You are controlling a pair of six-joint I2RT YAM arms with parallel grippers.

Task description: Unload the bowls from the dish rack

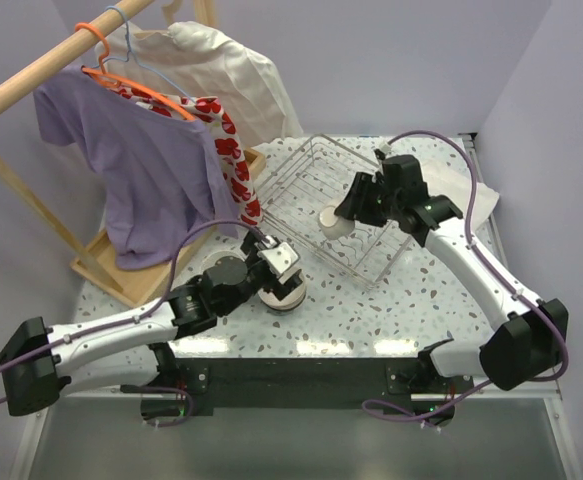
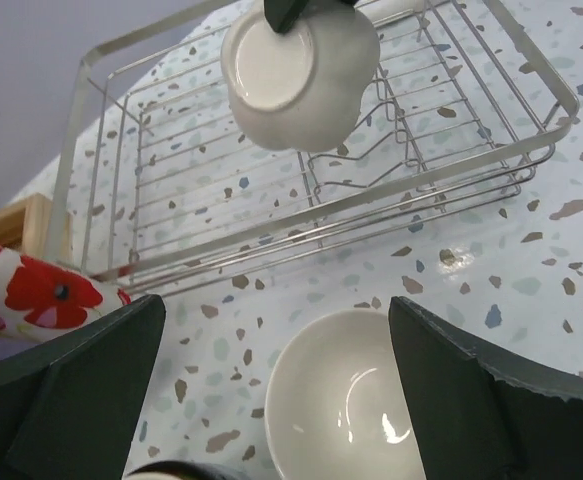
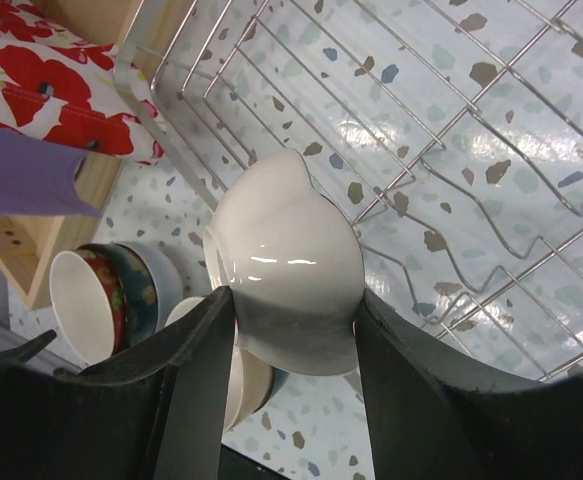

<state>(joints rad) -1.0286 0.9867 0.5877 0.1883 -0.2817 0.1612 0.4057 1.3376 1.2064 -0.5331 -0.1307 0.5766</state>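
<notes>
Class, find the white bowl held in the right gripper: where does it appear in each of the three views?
Top external: white bowl at centre, above the rack.
Left wrist: bowl at top centre.
Right wrist: bowl at centre, gripped.
Shared landmark: the rack's wires behind the bowl.

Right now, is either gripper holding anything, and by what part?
Right gripper holds the white bowl, fingers clamped on opposite sides of its outer wall, above the rack. Left gripper is open, holding nothing.
</notes>
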